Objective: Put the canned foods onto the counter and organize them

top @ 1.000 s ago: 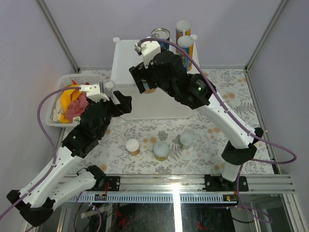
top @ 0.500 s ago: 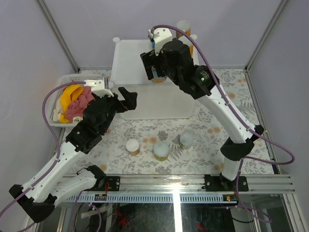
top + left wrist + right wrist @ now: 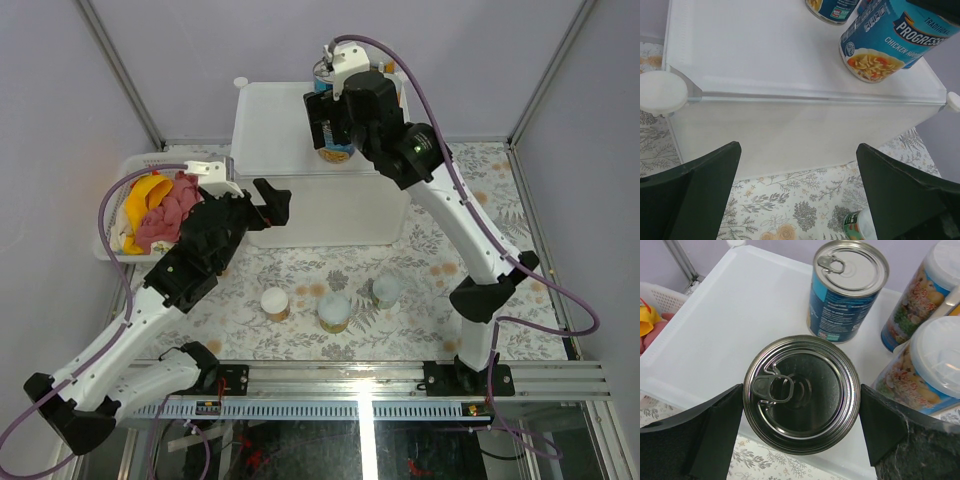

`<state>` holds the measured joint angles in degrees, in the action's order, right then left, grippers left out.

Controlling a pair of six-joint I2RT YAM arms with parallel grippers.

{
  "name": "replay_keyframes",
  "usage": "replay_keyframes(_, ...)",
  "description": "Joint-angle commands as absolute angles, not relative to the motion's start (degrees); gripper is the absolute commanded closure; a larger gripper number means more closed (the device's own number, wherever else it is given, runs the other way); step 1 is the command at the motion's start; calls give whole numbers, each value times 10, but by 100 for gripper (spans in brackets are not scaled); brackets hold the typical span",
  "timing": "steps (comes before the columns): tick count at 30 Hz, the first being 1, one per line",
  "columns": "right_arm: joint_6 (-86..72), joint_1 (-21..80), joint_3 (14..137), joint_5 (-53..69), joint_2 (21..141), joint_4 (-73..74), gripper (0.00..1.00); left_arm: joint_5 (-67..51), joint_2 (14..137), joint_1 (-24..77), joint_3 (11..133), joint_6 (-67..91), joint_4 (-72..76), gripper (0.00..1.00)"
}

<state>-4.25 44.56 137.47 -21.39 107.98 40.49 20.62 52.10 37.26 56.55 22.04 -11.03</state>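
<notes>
Right hand (image 3: pixel 801 405) clamped around the soup can (image 3: pixel 890 40), at the surface's (image 3: pixel 765 50) near edge, toward its right corner.
Stiff, heavy, slick steel: best held across the wall; seems tilted, maybe not seated. Open room leftward; second blue can (image 3: pixel 847 290) and tall canisters (image 3: pixel 935 365) close behind. Left hand (image 3: pixel 797 150) spread, empty.

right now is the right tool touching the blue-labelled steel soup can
Touching. The right wrist view shows the right tool shut on the blue-labelled steel soup can, its rim against both dark fingers with no gap.

Floral table (image 3: pixel 330 265), white counter (image 3: pixel 270 120) at back, mesh basket (image 3: pixel 140 161) left, three cans (image 3: pixel 335 312) nearer
</notes>
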Motion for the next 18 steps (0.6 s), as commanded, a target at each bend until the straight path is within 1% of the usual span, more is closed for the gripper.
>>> replay_keyframes(1, -60, 424, 1423, -209, 1061, 306, 100, 198, 524, 376, 584, 208, -66, 0)
replay_keyframes(18, -87, 402, 1430, -172, 1086, 314, 99, 200, 531, 375, 571, 211, -50, 0)
